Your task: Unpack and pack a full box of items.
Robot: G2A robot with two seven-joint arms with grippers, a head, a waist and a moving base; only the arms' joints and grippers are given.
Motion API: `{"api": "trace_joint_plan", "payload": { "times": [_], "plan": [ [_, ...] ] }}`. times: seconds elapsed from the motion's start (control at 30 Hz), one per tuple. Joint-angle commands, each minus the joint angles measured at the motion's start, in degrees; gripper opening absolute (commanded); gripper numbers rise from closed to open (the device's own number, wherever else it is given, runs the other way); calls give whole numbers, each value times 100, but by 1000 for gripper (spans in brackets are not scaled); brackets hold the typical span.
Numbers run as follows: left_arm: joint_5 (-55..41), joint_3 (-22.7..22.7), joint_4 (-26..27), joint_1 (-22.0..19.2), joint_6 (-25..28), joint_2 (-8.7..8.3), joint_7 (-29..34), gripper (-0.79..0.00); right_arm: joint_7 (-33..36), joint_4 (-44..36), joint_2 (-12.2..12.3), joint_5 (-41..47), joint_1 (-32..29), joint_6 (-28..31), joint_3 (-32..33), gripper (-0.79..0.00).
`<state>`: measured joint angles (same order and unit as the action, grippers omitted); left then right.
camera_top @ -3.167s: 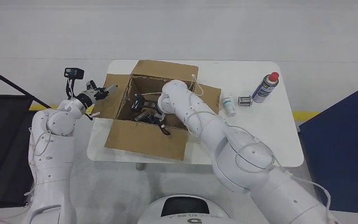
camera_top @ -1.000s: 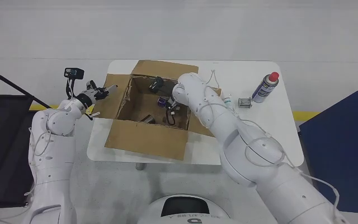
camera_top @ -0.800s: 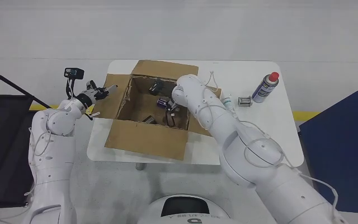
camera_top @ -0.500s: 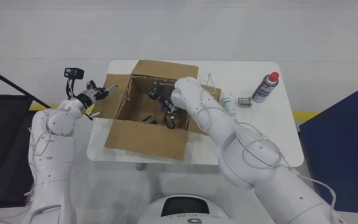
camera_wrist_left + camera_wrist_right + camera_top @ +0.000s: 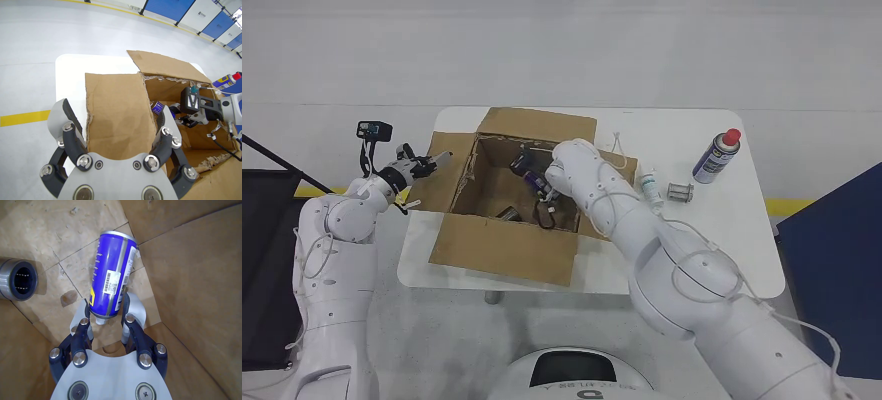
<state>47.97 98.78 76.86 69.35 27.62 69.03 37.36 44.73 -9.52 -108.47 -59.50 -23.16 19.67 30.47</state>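
Observation:
An open cardboard box (image 5: 504, 252) sits mid-table. My right gripper (image 5: 105, 307) is inside it, closing around the nozzle end of a blue spray can (image 5: 111, 275), which sits tilted in the box. From above, the can (image 5: 531, 179) is near the far wall, and the left wrist view shows the can (image 5: 156, 108) at the right gripper (image 5: 186, 121). My left gripper (image 5: 115, 117) stands open by the box's left flap (image 5: 113, 106), holding nothing; in the top view the left gripper (image 5: 429, 164) is off the table's left edge.
A metal sleeve (image 5: 18, 280) lies on the box floor beside the can. On the table right of the box stand a red-capped spray can (image 5: 716, 155), a small white bottle (image 5: 650, 188) and a short metal cylinder (image 5: 680, 190). The table's near right area is bare.
The right gripper has gone from low in the box's left part towards its right side, with the blue can between its fingers, shifting only slightly in the last second. The left arm kept still.

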Motion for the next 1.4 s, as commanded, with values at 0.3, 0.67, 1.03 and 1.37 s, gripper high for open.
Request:
{"api": "trace_joint_plan", "payload": {
  "times": [0.3, 0.67, 1.03, 1.37],
  "plan": [
    [0, 0, 0, 0, 0, 0, 0, 0, -55, -52, -26, -87, -62, 164, -17, -785],
    [0, 0, 0, 0, 0, 0, 0, 0, -1152, -427, 35, -514, -187, 541, -137, -785],
    [0, 0, 0, 0, 0, 0, 0, 0, -1887, -843, 286, -727, -368, 358, -25, -785],
    [0, 0, 0, 0, 0, 0, 0, 0, -2289, -1964, 793, -1130, -934, 199, 229, -785]
  ]
}}
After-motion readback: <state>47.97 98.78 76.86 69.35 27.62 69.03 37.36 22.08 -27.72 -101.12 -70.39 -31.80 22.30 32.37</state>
